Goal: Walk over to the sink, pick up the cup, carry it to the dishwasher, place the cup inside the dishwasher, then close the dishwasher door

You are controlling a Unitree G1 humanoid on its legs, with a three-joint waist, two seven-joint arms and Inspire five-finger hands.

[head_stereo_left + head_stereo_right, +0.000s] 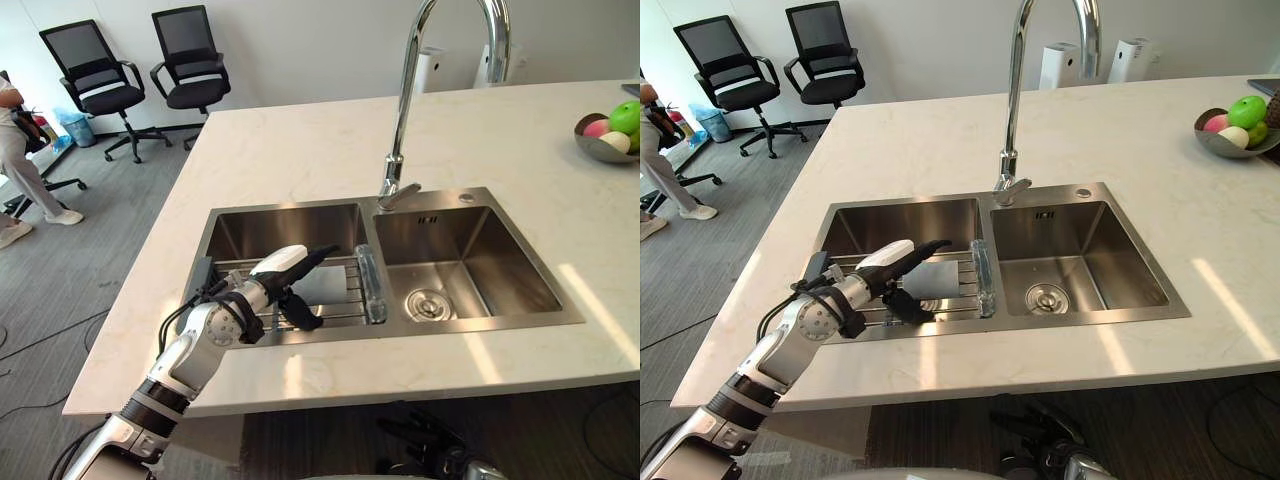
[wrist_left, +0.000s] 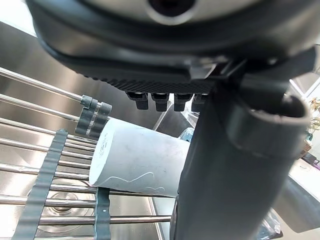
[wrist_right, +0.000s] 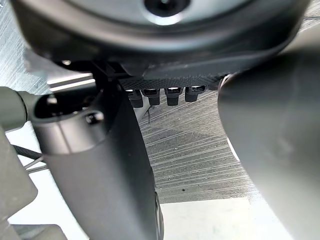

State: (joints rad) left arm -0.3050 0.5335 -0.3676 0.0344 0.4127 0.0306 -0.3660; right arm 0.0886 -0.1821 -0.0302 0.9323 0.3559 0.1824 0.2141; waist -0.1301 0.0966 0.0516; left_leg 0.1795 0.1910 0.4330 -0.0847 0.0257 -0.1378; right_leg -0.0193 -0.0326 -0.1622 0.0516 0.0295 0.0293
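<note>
A pale grey cup (image 2: 140,165) lies on its side on a wire rack (image 1: 340,312) over the left basin of the steel sink (image 1: 470,200). My left hand (image 1: 262,290) reaches in from the counter's near edge. Its fingers stretch straight over the top of the cup (image 1: 937,280) and its thumb sits below and beside it. In the left wrist view the fingers (image 2: 165,100) stay uncurled above the cup, so the hand is open around it without gripping. My right hand (image 1: 425,438) hangs low under the counter edge, fingers relaxed.
A tall curved faucet (image 1: 405,110) rises behind the divider between the basins. A clear cylinder (image 1: 370,285) lies along the divider. A bowl of fruit (image 1: 600,145) sits at the counter's far right. Two office chairs (image 1: 95,75) and a person (image 1: 20,160) are at the far left.
</note>
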